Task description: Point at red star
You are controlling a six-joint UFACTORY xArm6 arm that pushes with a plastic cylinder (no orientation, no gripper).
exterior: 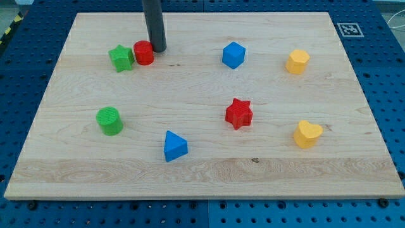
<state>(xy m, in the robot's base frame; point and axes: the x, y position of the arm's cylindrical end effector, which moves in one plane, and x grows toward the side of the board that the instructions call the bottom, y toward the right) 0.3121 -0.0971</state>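
my tip beside red cylinder, faceted red star well apart

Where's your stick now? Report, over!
My tip beside red cylinder, view's top. Red star lower right, untouched. Path between clear.

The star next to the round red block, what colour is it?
Green. The green star shows clearly in the camera view.
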